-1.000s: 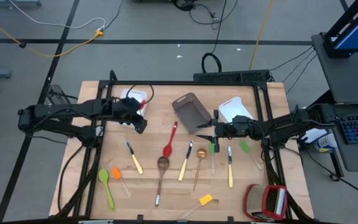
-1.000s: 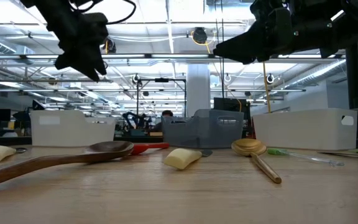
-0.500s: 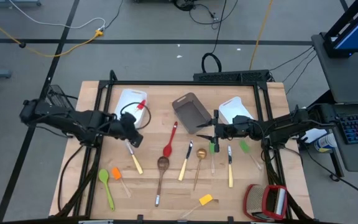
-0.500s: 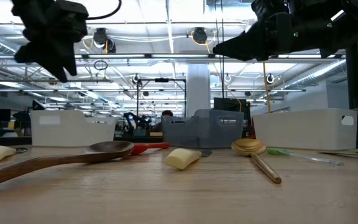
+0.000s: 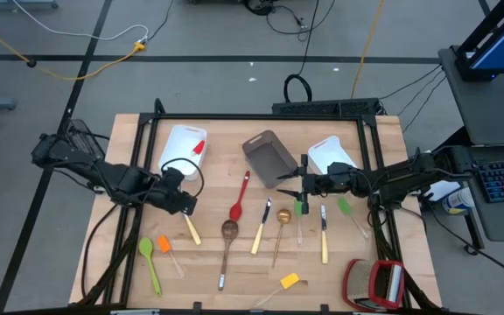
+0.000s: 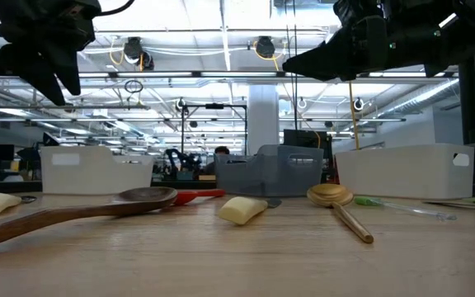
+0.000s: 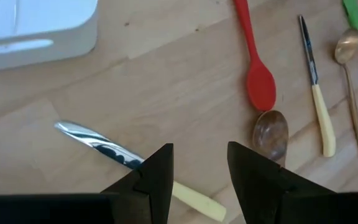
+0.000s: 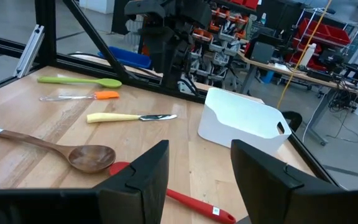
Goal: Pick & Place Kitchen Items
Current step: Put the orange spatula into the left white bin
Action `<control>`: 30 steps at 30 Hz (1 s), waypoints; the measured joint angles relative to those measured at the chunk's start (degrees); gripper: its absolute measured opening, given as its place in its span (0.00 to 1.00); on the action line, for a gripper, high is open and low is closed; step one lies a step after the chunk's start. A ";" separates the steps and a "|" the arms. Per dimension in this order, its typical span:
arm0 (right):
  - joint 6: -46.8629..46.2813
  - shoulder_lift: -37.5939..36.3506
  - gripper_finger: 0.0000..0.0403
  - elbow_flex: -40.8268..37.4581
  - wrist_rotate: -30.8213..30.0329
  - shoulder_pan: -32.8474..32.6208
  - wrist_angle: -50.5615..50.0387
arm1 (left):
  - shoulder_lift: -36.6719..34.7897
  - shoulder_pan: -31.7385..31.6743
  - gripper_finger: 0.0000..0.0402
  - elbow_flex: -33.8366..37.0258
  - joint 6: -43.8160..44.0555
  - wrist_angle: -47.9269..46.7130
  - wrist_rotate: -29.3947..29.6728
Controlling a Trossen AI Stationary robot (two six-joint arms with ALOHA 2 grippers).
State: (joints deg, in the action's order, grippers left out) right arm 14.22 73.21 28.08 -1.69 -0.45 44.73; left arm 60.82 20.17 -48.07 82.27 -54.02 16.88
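Kitchen items lie scattered on the wooden table (image 5: 383, 140): a pale-handled knife (image 5: 188, 224), a red spoon (image 5: 239, 199), a wooden spoon (image 5: 227, 238), a gold spoon (image 5: 281, 229), a green spoon (image 5: 150, 262), an orange spatula (image 5: 166, 248) and a small yellow piece (image 5: 289, 281). My left gripper (image 5: 182, 203) hangs open, slanting down, well above the knife (image 7: 98, 144), touching nothing. My right gripper (image 5: 291, 191) waits open and level above the table's middle, near the grey bin (image 5: 268, 157). A small red item (image 5: 199, 147) lies in the left white bin (image 5: 182, 140).
A second white bin (image 5: 331, 156) stands at the far right. A bulky red-and-silver object (image 5: 374, 284) sits at the near right corner. More utensils, a second knife (image 5: 261, 229), a third (image 5: 324, 236) and a green spatula (image 5: 350, 214), lie under and beside my right arm.
My left gripper has swung from beside the left white bin toward the table's near edge and a little left, rolling at the wrist, and now hangs over the pale-handled knife. It stays open. The white bin now shows almost in full.
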 joint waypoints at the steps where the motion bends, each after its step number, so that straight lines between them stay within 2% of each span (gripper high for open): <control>1: 0.00 0.00 0.41 0.00 0.00 0.00 0.00 | 0.24 0.35 0.38 0.00 0.51 0.02 0.00; 18: -1.28 0.00 0.41 0.00 0.00 -0.01 0.27 | 10.55 7.33 0.38 0.02 10.05 0.39 -1.84; 30: -1.10 0.00 0.41 0.00 0.00 0.00 0.46 | 13.91 13.32 0.38 0.02 24.76 0.72 -1.86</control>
State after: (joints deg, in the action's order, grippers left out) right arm 13.11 73.21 28.08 -1.69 -0.45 45.19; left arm 74.73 33.48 -48.05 107.03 -53.30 15.03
